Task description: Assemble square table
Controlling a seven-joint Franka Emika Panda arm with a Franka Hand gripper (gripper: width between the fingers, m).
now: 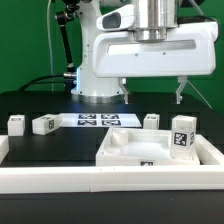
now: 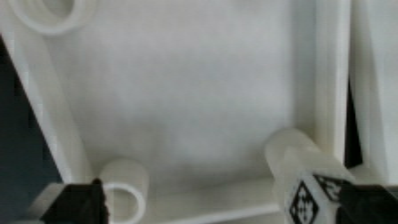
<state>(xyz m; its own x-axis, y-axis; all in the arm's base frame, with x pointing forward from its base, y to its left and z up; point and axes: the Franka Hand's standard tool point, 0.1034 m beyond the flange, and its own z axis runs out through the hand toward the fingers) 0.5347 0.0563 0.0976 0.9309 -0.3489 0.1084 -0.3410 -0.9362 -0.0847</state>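
The square table's top (image 1: pixel 128 147) is a large white slab with notched corners and a small tag, lying flat behind the front rail. One tagged white leg (image 1: pixel 182 133) stands upright at its right side in the exterior view. Three more legs (image 1: pixel 17 124), (image 1: pixel 43 125), (image 1: pixel 152 121) lie on the black table. My gripper (image 1: pixel 151 97) hangs open above the slab, holding nothing, one finger over the upright leg. In the wrist view the slab (image 2: pixel 196 100) fills the frame, with a round socket (image 2: pixel 121 186). The leg (image 2: pixel 313 172) stands just inside one dark finger of the gripper (image 2: pixel 222 205).
The marker board (image 1: pixel 98 121) lies flat near the robot base (image 1: pixel 100 70). A long white rail (image 1: pixel 60 180) edges the front of the work surface. A second round socket (image 2: pixel 50 14) shows in a far corner of the slab.
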